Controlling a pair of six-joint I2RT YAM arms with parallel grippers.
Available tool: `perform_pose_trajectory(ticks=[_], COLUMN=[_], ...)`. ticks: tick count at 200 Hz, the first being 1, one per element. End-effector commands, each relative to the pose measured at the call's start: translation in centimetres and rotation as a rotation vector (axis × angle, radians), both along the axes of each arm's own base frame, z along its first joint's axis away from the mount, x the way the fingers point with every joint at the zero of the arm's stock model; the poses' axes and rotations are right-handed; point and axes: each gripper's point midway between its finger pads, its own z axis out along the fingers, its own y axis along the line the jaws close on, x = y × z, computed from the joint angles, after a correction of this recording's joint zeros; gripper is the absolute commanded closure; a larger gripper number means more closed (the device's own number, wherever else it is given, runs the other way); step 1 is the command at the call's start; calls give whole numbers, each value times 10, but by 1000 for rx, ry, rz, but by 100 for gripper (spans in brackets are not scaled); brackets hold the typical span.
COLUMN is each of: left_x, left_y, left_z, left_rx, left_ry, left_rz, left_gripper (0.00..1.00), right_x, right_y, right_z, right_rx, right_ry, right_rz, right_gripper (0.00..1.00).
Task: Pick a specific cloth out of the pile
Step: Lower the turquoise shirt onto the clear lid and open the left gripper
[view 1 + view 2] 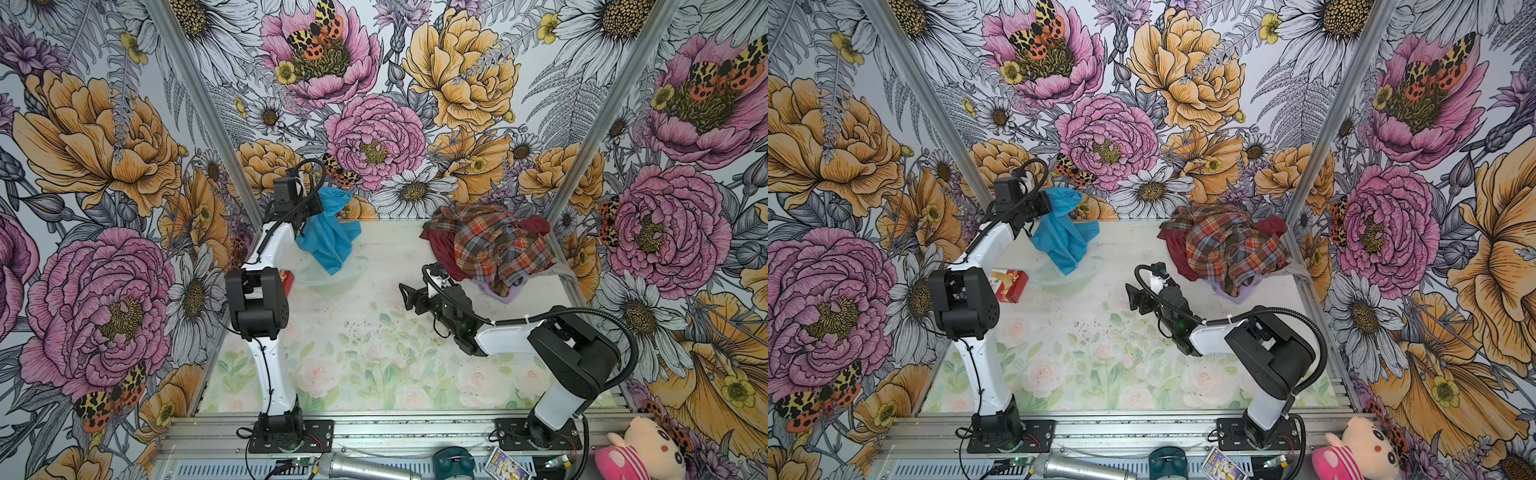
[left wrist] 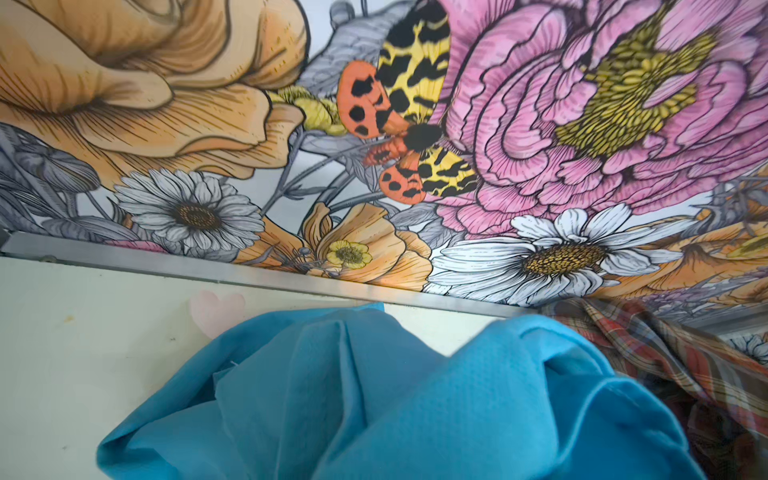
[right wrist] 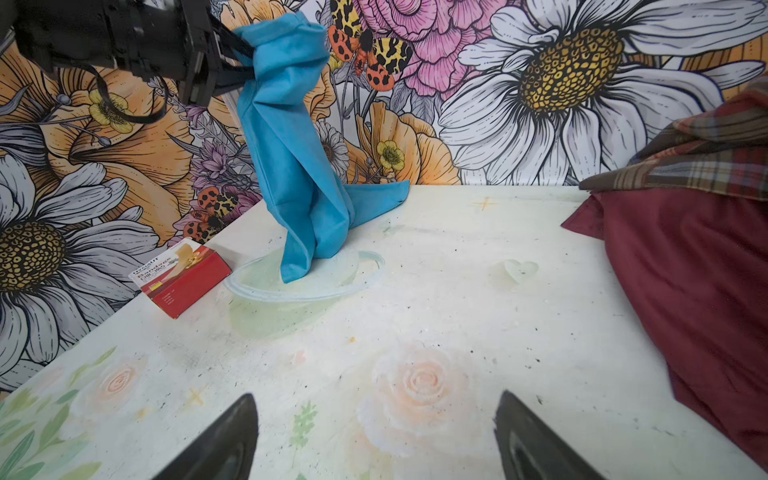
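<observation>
Cloth (image 3: 291, 145) hangs pinched in left pincer (image 3: 232, 54), tail touching clear bowl (image 3: 365, 259), well apart from pile (image 1: 494, 249). Right pincer (image 3: 374, 415) spread, empty. Move your arm slowly, approx. vert., so tail doesn't drag bowl.

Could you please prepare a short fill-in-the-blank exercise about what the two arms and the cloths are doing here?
1. The left claw grips the turquoise cloth, whose lower end hangs down to the clear bowl beside a ____ box.
2. The right claw stands ____, holding nothing.
3. In the pile, the plaid shirt lies over a ____ garment.
Missing words: red; open; maroon.
</observation>
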Motion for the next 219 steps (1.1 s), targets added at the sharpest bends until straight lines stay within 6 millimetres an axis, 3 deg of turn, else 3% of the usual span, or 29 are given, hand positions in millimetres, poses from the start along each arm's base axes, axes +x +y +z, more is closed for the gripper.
perform_pose_trajectory(ticks=[1, 50, 105, 182, 219], left_x=[10, 8, -7, -30, -40], left_y=[-2, 3, 9, 6, 11], left_z=[-10, -78, -135, -192, -209], left_rx=[20, 85, 133, 131, 140], left_ry=[27, 201, 412, 615, 672], left_rz=[29, 67, 61, 39, 45], left_gripper=[100, 100, 100, 100, 98], right_x=[4, 9, 11, 13, 13], right_y=[-3, -4, -5, -8, -9], right_z=[-6, -10, -12, -15, -16], right_rx=[9, 10, 26, 34, 27], right_ry=[5, 19, 36, 48, 52], right_rz=[-15, -14, -8, -3, -2], right_gripper=[10, 10, 10, 10, 10])
